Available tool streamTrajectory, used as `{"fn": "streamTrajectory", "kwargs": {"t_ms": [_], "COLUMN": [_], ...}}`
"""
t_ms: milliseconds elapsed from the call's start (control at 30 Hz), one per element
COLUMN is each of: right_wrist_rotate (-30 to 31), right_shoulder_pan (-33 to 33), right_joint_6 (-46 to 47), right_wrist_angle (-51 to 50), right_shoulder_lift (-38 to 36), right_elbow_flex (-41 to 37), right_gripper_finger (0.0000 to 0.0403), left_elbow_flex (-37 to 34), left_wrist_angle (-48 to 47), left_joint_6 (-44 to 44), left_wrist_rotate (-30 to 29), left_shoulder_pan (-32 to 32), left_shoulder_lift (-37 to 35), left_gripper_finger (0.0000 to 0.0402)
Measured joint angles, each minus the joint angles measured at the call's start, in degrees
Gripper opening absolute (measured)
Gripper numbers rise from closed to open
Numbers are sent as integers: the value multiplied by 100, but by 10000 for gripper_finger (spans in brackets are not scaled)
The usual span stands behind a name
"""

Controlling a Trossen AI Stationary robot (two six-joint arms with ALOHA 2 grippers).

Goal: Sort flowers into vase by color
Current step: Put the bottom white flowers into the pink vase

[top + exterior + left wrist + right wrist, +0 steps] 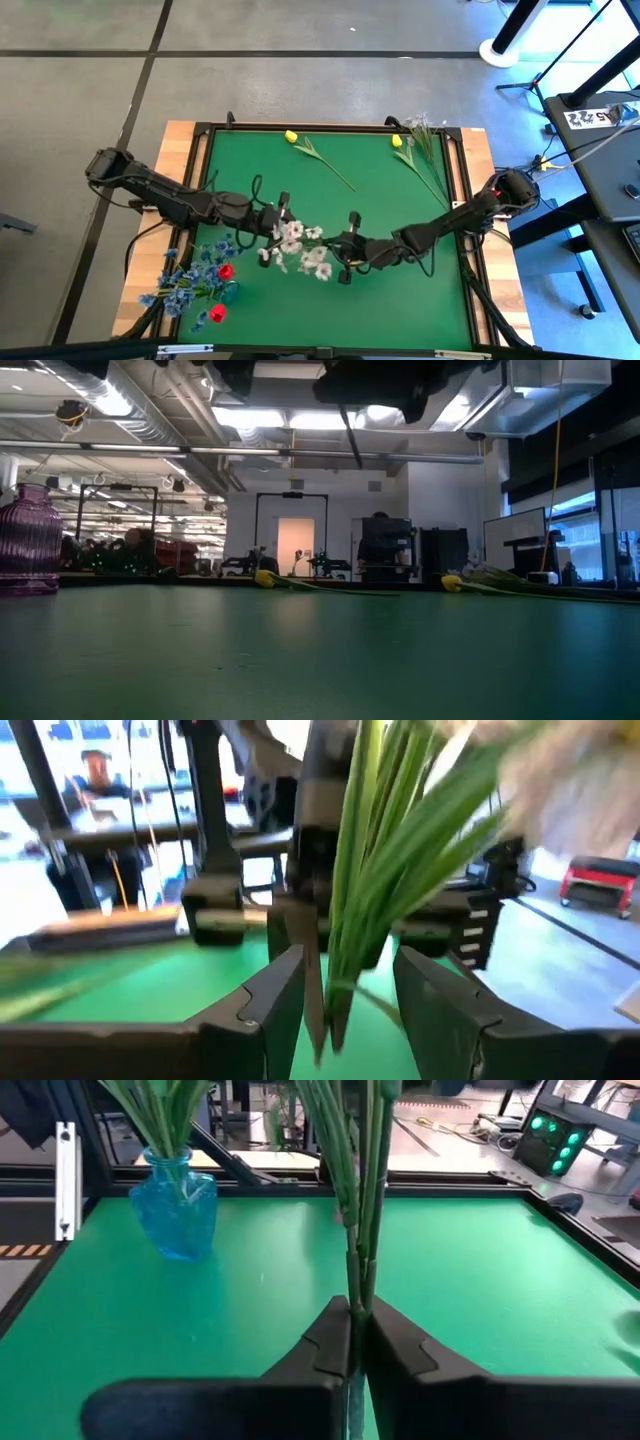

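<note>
A bunch of white blossom flowers [300, 250] hangs over the green mat's middle, between my two grippers. My right gripper [358, 1315], coming from the table's right [340, 250], is shut on its green stems [358, 1270]. My left gripper [350, 980], reaching in from the left [280, 222], is open. Its fingers stand on either side of the same stem bundle [370, 870]; whether they touch it I cannot tell. The blue vase [180, 1210] stands near the table's left edge with stems in it. My right gripper pinches the white flowers' green stems [357, 1285] between its two fingers, near the stems' lower end. The fingers come almost level from the table's right. The stems rise from the fingers, and the bunch is clear of the mat.
Two yellow tulips [291, 136] [397, 141] and a pale blossom stem [422, 125] lie on the far part of the mat. Blue blossoms [185, 280] and red tulips [226, 271] crowd the near left corner. A purple vase [30, 540] shows at the left of the low view.
</note>
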Motion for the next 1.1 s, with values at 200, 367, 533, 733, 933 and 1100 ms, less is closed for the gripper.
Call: {"fn": "streamTrajectory", "kwargs": {"t_ms": [200,367,533,733,933,1100], "right_wrist_rotate": [0,0,42,-239,-263,-219], "right_shoulder_pan": [-38,-36,-126,-154,-148,-150], "right_joint_6": [17,55,-32,-154,-176,-331], "right_wrist_angle": [-58,-40,219,451,624,687], "right_shoulder_lift": [0,0,0,0,0,0], "right_elbow_flex": [0,0,0,0,0,1], "right_gripper_finger": [10,18,10,17,11,17], "left_elbow_flex": [0,0,0,0,2,0], "left_wrist_angle": [102,108,-39,198,948,1226], "left_joint_6": [153,42,433,547,593,559], "left_wrist_rotate": [222,307,308,-181,-144,113], "left_shoulder_pan": [256,208,13,16,79,-42], "left_shoulder_lift": [0,0,0,49,620,842], "left_gripper_finger": [151,151,151,151,151,151]}}
